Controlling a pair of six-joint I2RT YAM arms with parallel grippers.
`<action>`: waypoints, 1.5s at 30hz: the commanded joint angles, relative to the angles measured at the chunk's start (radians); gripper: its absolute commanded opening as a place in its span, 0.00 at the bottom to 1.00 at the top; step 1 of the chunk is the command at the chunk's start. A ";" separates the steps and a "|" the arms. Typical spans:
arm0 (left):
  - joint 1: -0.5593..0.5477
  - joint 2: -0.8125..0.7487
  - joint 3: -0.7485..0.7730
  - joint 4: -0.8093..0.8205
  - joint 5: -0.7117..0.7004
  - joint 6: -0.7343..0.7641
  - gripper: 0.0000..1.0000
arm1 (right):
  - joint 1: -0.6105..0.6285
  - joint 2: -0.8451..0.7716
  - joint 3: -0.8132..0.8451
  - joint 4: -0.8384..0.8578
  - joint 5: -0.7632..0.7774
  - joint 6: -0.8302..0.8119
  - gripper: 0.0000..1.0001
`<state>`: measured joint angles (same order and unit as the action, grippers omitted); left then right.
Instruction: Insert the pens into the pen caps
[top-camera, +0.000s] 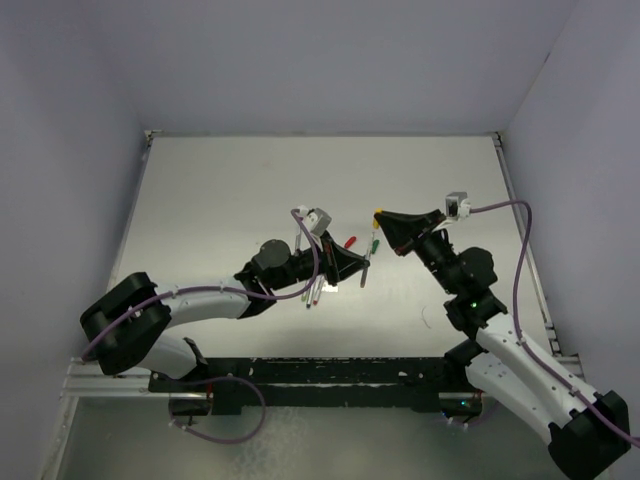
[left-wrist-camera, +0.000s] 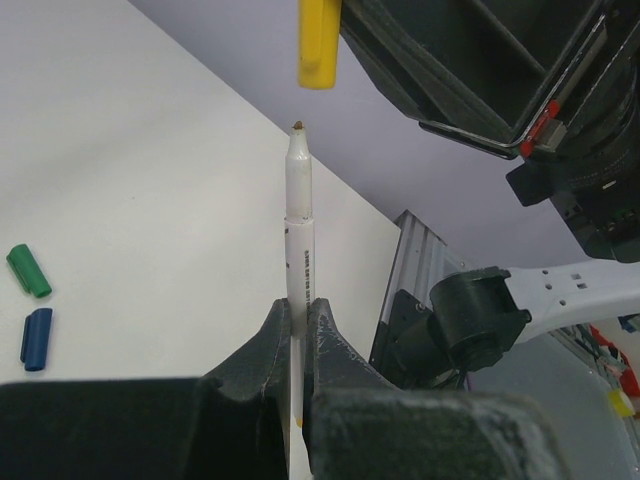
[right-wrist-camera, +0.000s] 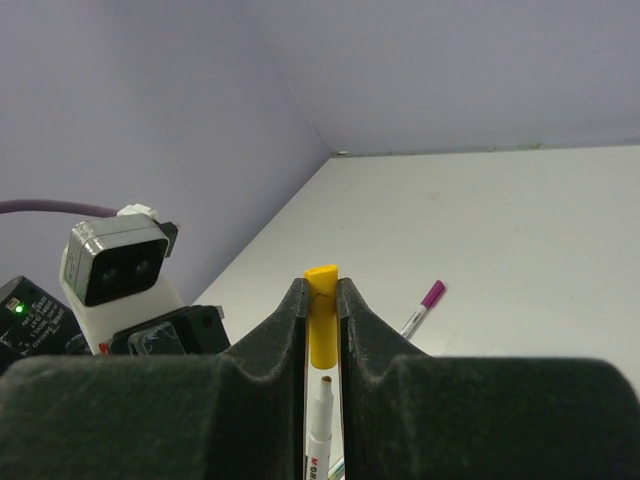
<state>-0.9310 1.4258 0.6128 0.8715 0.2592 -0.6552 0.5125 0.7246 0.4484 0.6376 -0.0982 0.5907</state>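
My left gripper (left-wrist-camera: 298, 305) is shut on a grey-white pen (left-wrist-camera: 298, 220) that stands upright with its small dark tip uppermost. Just above that tip hangs the yellow pen cap (left-wrist-camera: 318, 45), open end down, a small gap apart and slightly to the right. My right gripper (right-wrist-camera: 322, 290) is shut on the yellow cap (right-wrist-camera: 322, 325), and the pen's tip (right-wrist-camera: 320, 400) shows just under it. From above, the left gripper (top-camera: 358, 268) and the right gripper (top-camera: 383, 215) meet near mid-table. Green (left-wrist-camera: 28, 270) and blue (left-wrist-camera: 36, 338) caps lie loose on the table.
A pen with a purple cap (right-wrist-camera: 424, 305) lies on the table beyond the right fingers. Other pens (top-camera: 314, 292) lie beside the left forearm, and a red cap (top-camera: 350, 241) and a green cap (top-camera: 374, 245) rest between the grippers. Walls enclose the table (top-camera: 220, 190) on three sides.
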 joint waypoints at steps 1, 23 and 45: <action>-0.002 -0.024 -0.003 0.068 -0.009 -0.014 0.00 | 0.007 -0.012 -0.005 0.050 -0.021 0.015 0.00; -0.002 -0.015 -0.001 0.083 -0.001 -0.018 0.00 | 0.015 0.002 -0.028 0.066 -0.018 0.019 0.00; -0.003 0.012 -0.011 0.209 -0.085 -0.037 0.00 | 0.027 0.015 -0.088 0.062 -0.045 0.104 0.00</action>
<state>-0.9310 1.4345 0.5907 0.9405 0.2077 -0.6750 0.5362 0.7330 0.3656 0.6804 -0.1230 0.6720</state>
